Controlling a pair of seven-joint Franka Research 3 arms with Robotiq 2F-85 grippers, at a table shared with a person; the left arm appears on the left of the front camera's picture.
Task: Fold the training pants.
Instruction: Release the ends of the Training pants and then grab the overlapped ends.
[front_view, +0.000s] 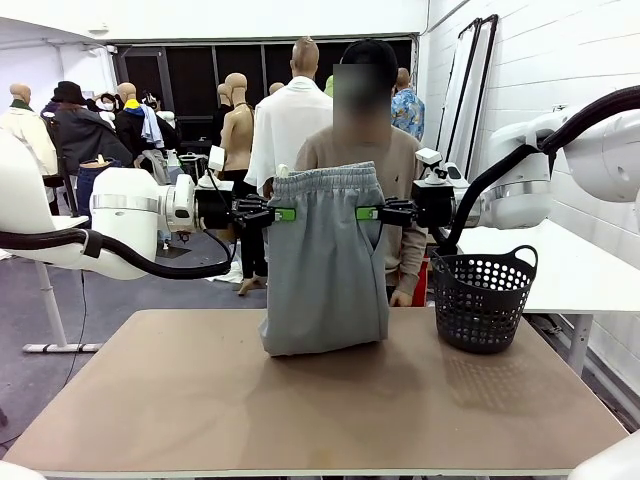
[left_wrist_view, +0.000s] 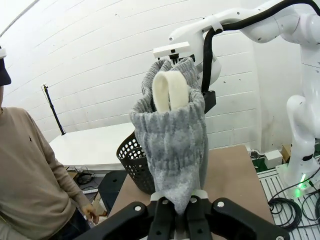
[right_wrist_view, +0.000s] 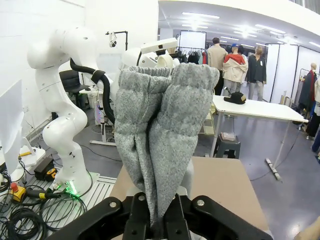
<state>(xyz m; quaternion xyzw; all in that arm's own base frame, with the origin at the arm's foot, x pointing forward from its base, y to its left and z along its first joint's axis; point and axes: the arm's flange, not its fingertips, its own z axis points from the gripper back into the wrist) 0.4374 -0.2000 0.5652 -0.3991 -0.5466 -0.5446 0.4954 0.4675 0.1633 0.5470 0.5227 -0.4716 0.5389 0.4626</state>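
Note:
The light grey training pants (front_view: 325, 265) hang in the air above the table's middle, waistband up, their lower end hanging straight and smooth. My left gripper (front_view: 283, 214) is shut on the waistband's left edge and my right gripper (front_view: 367, 213) is shut on its right edge, the two facing each other at the same height. In the left wrist view the grey fabric (left_wrist_view: 172, 150) rises from between my shut left gripper (left_wrist_view: 181, 209). The right wrist view has the pants (right_wrist_view: 160, 135) pinched in my shut right gripper (right_wrist_view: 159, 227).
A black mesh basket (front_view: 482, 298) stands at the table's right rear. A person in a beige sweater (front_view: 400, 165) stands behind the pants at the far edge. The brown tabletop (front_view: 320, 400) lies bare toward the front.

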